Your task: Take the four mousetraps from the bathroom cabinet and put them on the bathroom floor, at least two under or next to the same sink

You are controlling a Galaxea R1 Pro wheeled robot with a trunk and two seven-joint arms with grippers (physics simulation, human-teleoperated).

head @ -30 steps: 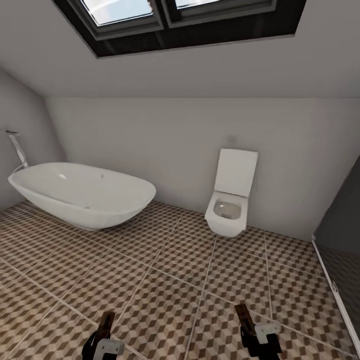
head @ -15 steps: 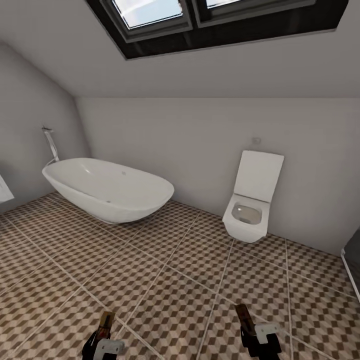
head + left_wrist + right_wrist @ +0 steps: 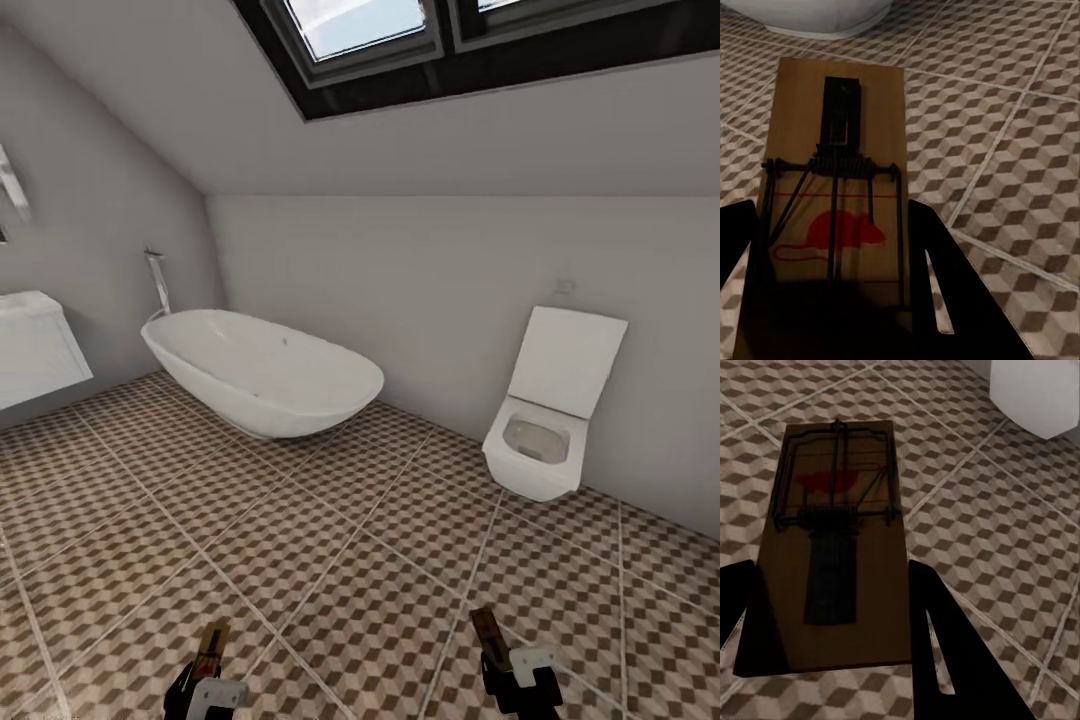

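We carry a mousetrap [image 3: 836, 180] clamped in the left end effector [image 3: 832, 277], another [image 3: 836, 547] in the right end effector [image 3: 832, 637], above the bathroom floor [image 3: 330, 560]. Light, stiff boards; grip plain ends, clear of springs.

Not much of the robot to see from here. Left gripper [image 3: 211, 655]: black rounded housing w/ a pale grey angular bracket on top. Right gripper [image 3: 492, 645]: same build, black body, light grey bracket w/ a small notch. Close up, the fingers [image 3: 945, 292] are flat matte-black wedges, broad at the base, each w/ a narrow slot cut thru; right-side fingers [image 3: 945, 645] identical.
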